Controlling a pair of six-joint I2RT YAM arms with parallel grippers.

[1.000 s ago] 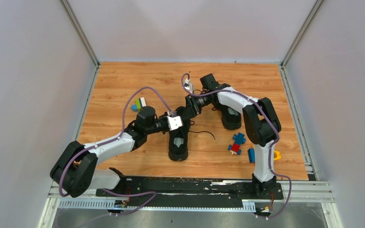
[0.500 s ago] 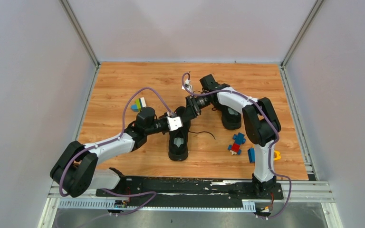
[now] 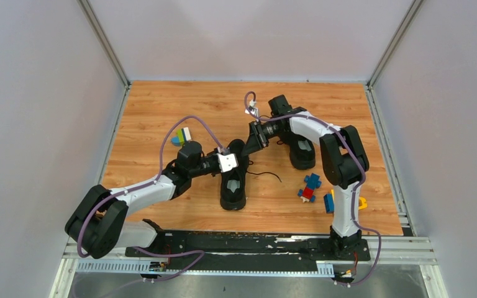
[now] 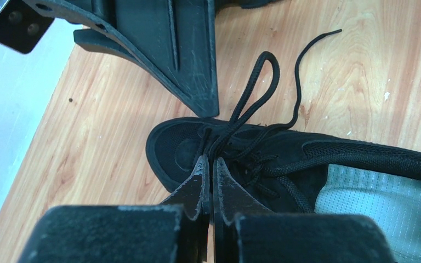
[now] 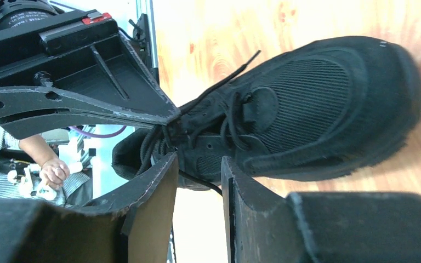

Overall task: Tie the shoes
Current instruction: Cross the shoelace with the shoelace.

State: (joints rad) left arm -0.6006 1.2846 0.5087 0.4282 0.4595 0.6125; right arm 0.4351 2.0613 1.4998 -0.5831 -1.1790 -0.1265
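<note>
The middle shoe lies on the table with its toe pointing away from the arms. Its thin lace makes a loop off the shoe's right side, and one loose end trails off on the shoe's right. The left claw is pinched tight on the lace, right above the toe. The right claw is at the toe too, half wide, and a lace strand crosses its gap. The other shoe sits right of the middle shoe, partly hidden by the right arm. Toy blocks lie right of the middle shoe too, and more blocks lie on its left.
</note>
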